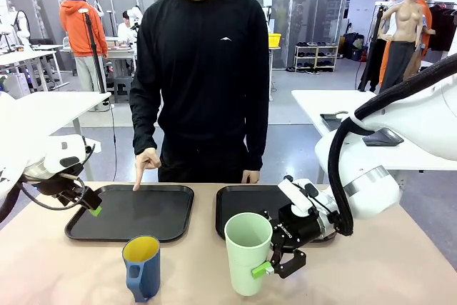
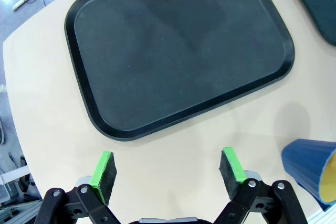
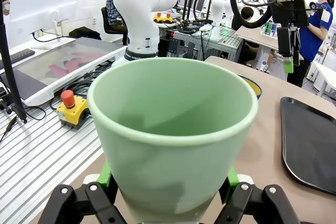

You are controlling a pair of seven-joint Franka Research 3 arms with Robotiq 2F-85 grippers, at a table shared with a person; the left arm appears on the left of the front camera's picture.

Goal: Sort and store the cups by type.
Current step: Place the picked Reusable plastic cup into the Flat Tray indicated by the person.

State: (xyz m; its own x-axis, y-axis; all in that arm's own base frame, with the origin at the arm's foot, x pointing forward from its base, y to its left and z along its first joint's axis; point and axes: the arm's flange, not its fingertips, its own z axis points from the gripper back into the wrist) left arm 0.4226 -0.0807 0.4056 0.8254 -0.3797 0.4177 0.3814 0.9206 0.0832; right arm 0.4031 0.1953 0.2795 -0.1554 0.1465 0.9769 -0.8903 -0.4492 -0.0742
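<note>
1. the right gripper [image 1: 277, 268] pinches the tall pale mint-green handleless tumbler [image 1: 248, 251] low down, upright above the table just before the right black tray [image 1: 239, 201], likely its store.
2. the left gripper [image 2: 168, 163] hangs spread, empty, near the short blue handled mug [image 1: 142, 266]; a person's hand [image 1: 147, 161] points into the left black tray [image 1: 128, 213].

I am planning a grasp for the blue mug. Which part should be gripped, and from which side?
The blue mug stands upright, handle toward the robot. I would come from above and pinch the far rim wall, clear of it.
</note>
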